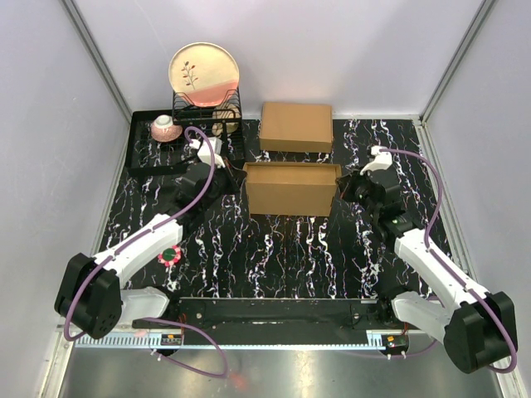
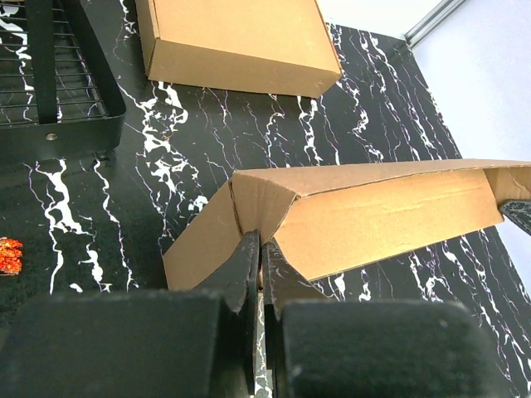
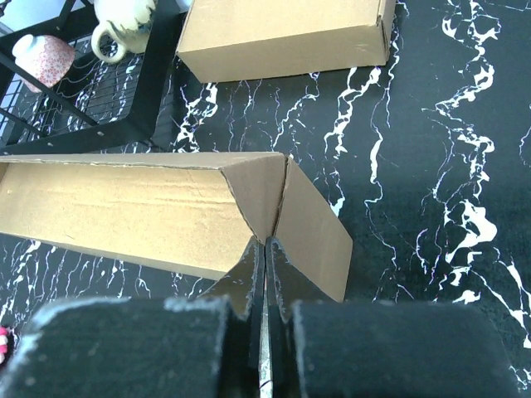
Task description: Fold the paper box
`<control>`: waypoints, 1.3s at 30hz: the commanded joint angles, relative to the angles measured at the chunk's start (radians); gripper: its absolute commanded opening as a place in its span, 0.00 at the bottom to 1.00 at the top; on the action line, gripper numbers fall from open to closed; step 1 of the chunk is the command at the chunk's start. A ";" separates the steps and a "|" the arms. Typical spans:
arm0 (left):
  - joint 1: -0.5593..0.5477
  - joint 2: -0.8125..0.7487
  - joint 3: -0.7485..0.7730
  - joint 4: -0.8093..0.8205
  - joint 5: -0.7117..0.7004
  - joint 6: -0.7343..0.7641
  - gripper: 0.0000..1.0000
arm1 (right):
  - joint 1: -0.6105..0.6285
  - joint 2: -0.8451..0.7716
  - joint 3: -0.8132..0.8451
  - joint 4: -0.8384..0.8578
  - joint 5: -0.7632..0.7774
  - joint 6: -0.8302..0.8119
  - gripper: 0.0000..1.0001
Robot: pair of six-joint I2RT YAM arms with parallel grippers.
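Observation:
The paper box (image 1: 292,189) is brown cardboard, partly folded, with its lid panel raised. It sits in the middle of the black marbled table. My left gripper (image 1: 232,184) is at its left end. In the left wrist view the left gripper (image 2: 261,245) is shut on the left side flap of the paper box (image 2: 382,211). My right gripper (image 1: 347,187) is at its right end. In the right wrist view the right gripper (image 3: 266,245) is shut on the right side flap of the paper box (image 3: 124,207).
A made-up brown box (image 1: 296,126) lies just behind the paper box. A black dish rack (image 1: 206,112) with a plate (image 1: 204,73) and a cup (image 1: 165,127) stands at the back left. A small red object (image 1: 170,254) lies by the left arm.

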 commanded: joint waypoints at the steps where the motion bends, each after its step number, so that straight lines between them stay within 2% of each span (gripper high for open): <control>1: 0.000 0.013 -0.030 -0.121 -0.054 0.025 0.00 | 0.013 0.034 -0.056 -0.168 0.022 0.021 0.00; 4: 0.000 0.014 -0.030 -0.126 -0.060 0.028 0.00 | 0.014 0.023 -0.064 -0.185 0.031 0.029 0.02; 6: 0.000 0.016 -0.030 -0.126 -0.062 0.030 0.00 | 0.014 0.012 -0.067 -0.187 0.043 0.039 0.10; 7: 0.001 0.016 -0.030 -0.126 -0.062 0.030 0.00 | 0.014 0.005 -0.067 -0.188 0.049 0.041 0.23; 9: 0.001 0.017 -0.028 -0.126 -0.061 0.031 0.00 | 0.016 -0.028 -0.061 -0.191 0.065 0.049 0.32; 11: 0.000 0.019 -0.024 -0.126 -0.062 0.034 0.00 | 0.014 -0.064 -0.050 -0.197 0.082 0.049 0.41; 14: 0.001 0.021 -0.018 -0.129 -0.062 0.039 0.00 | 0.016 -0.097 -0.013 -0.214 0.100 0.036 0.45; 29: -0.019 0.042 0.019 -0.184 -0.090 0.039 0.00 | 0.016 -0.140 0.113 -0.199 0.036 0.010 0.54; 35: -0.022 0.036 0.030 -0.185 -0.091 0.037 0.00 | 0.016 -0.146 0.137 -0.165 0.030 0.001 0.53; 39: -0.023 0.030 0.045 -0.195 -0.090 0.040 0.00 | 0.016 -0.097 0.163 -0.168 0.022 -0.016 0.47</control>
